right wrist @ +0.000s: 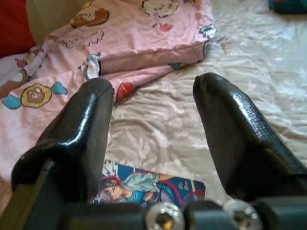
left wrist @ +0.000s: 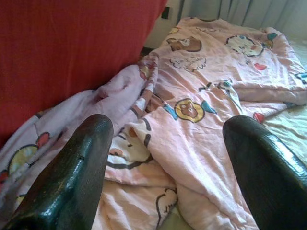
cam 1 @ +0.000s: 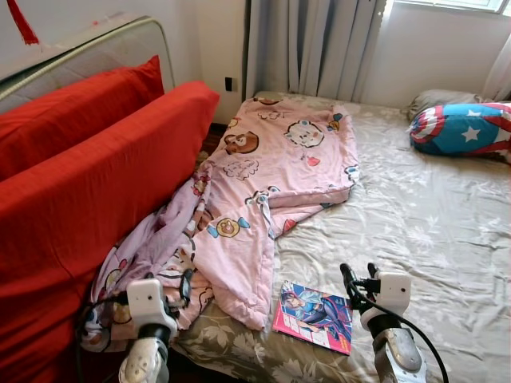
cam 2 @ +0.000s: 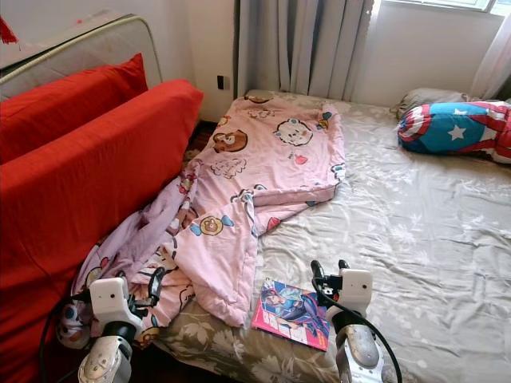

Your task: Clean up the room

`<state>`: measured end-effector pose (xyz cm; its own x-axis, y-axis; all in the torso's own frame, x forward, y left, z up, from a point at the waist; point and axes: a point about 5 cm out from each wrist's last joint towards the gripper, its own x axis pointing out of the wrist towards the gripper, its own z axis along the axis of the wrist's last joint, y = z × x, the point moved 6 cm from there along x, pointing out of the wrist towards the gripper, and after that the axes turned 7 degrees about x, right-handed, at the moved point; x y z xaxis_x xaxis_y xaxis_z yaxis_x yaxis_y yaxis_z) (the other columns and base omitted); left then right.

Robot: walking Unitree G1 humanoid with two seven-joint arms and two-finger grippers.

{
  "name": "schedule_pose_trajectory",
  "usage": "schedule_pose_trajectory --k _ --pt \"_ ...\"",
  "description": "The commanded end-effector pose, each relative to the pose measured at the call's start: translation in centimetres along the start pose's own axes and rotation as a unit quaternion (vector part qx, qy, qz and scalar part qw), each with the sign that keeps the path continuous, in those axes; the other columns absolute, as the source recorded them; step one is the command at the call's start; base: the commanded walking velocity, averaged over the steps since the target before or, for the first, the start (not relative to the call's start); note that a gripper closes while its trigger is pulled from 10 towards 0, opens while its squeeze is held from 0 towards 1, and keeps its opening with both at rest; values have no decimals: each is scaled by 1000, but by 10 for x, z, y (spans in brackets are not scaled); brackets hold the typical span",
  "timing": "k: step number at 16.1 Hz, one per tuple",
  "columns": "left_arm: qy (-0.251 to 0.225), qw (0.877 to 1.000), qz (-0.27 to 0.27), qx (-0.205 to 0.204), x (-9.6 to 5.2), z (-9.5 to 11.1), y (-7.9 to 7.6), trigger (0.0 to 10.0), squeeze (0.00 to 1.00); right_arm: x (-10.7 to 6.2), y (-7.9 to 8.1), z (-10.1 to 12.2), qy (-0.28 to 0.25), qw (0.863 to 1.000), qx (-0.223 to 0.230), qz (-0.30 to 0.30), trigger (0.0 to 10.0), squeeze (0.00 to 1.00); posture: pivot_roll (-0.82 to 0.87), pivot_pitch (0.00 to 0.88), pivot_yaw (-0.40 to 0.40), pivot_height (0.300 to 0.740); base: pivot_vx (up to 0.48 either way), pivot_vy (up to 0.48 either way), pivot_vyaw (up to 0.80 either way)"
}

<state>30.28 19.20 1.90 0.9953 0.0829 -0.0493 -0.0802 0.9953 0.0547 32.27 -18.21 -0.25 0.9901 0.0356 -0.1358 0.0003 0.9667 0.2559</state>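
Grippers: right (cam 1: 358, 274) spread over book (cam 1: 313, 316), left (cam 1: 186, 285) over blanket (cam 1: 263, 171).

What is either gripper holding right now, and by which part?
Nothing is held. The left gripper is open above the pink blanket; the right gripper is open above the comic book.

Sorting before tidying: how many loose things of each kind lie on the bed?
Pink cartoon-print blanket: 1
Colourful illustrated book: 1
Blue, red and white star-print pillow: 1
Grey pillow: 1
Total: 4
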Motion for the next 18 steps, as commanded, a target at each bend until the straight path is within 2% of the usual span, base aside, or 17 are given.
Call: schedule_pose_trajectory --k 1,3,6,9,14,18 --pt "1 1000 -12 1 -1 0 -4 10000 0 -1 0 3 -9 1000 -4 -4 10000 0 17 0 -59 740 0 0 0" --pt "3 1000 -28 7 -3 0 -7 10000 0 -2 2 5 -15 1000 -15 1 10000 0 9 0 -65 740 0 0 0" --pt "8 1000 -22 4 0 2 -6 10000 0 -5 1 9 -17 1000 -21 9 10000 0 25 0 -87 740 0 0 0" --pt "7 1000 -25 2 -3 0 -9 10000 0 -10 -5 8 -13 999 -32 10 10000 0 41 0 -81 740 0 0 0" --pt "-2 1000 -21 23 -1 10 12 10000 0 -15 7 4 -18 1000 -18 8 10000 0 54 0 -69 740 0 0 0" --pt "-10 1000 -23 18 4 17 8 10000 0 -18 3 7 -20 1000 -19 -2 10000 0 35 0 -43 740 0 0 0"
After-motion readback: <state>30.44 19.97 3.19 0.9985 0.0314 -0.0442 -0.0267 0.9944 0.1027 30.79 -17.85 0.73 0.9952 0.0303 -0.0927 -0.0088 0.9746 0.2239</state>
